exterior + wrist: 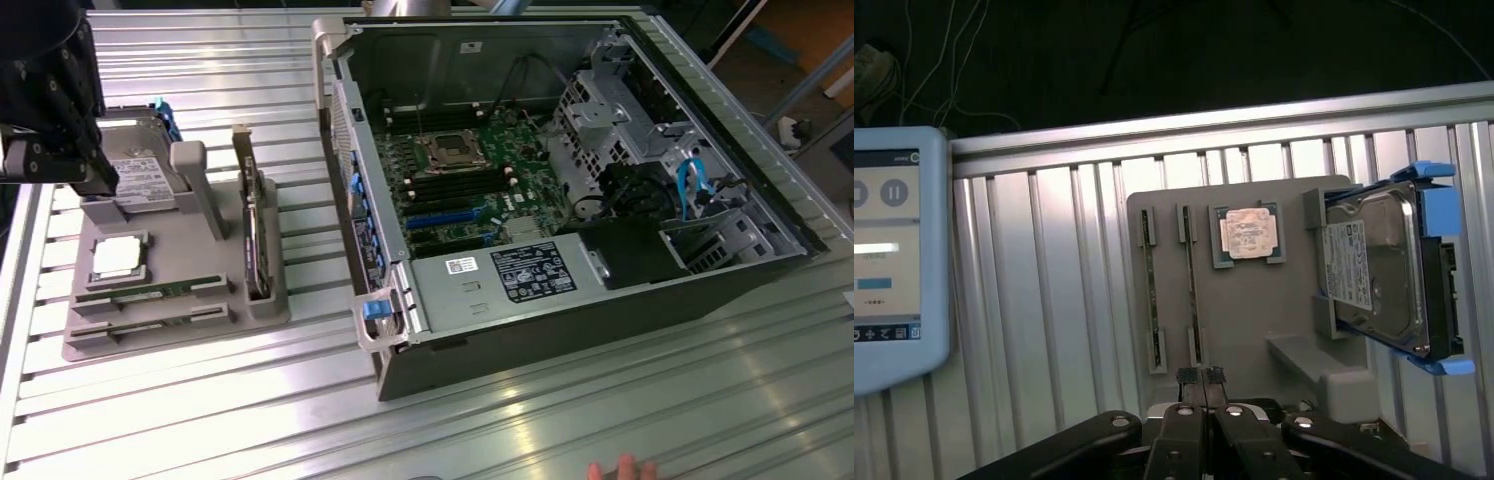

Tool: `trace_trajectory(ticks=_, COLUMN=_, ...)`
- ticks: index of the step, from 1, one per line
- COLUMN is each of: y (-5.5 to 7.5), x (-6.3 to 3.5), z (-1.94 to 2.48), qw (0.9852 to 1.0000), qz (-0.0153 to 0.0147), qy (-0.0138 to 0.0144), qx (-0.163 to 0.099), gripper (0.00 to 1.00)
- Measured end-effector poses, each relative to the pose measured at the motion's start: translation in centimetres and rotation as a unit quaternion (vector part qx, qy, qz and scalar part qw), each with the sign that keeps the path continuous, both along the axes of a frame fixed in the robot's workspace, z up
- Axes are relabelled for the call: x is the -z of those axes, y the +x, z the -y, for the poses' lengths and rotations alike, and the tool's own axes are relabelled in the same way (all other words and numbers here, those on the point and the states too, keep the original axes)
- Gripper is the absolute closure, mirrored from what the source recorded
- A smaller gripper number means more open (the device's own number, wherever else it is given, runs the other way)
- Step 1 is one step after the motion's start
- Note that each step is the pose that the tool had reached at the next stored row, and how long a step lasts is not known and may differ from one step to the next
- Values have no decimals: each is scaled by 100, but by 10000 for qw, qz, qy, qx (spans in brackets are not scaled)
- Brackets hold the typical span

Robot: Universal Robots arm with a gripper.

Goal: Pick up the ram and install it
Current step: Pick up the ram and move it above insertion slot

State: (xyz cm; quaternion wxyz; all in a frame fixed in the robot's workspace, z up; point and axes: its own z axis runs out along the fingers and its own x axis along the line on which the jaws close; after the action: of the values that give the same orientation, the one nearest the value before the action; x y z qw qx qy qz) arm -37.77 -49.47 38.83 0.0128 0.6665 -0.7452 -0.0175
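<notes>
Two ram sticks [140, 293] lie on edge in slots at the near end of a grey parts tray [174, 335] on the exterior view's left. In the wrist view the ram sticks [1151, 290] appear as two thin parallel strips on the tray [1254, 310]. My gripper [94, 180] hangs high above the tray's far left corner, over the hard drive end. Its black fingers [1201, 380] are pressed together, shut on nothing, apart from the ram.
The tray also holds a silver processor [118, 258], a hard drive in a blue caddy [1379, 270] and an upright expansion card [254, 240]. An open computer case [561, 170] with its motherboard [461, 185] lies at the right. A tablet [894, 250] lies on the table. A hand [621, 468] shows at the near edge.
</notes>
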Motion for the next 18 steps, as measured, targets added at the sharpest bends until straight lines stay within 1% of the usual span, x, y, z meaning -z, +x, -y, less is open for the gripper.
trace_trajectory(ticks=7, y=0, x=66, z=24, qw=10000, qz=0, qy=0, qx=0, gripper=89)
trace_trajectory(ticks=18, y=0, x=218, z=34, qw=10000, qz=-1, qy=0, qx=0, gripper=89)
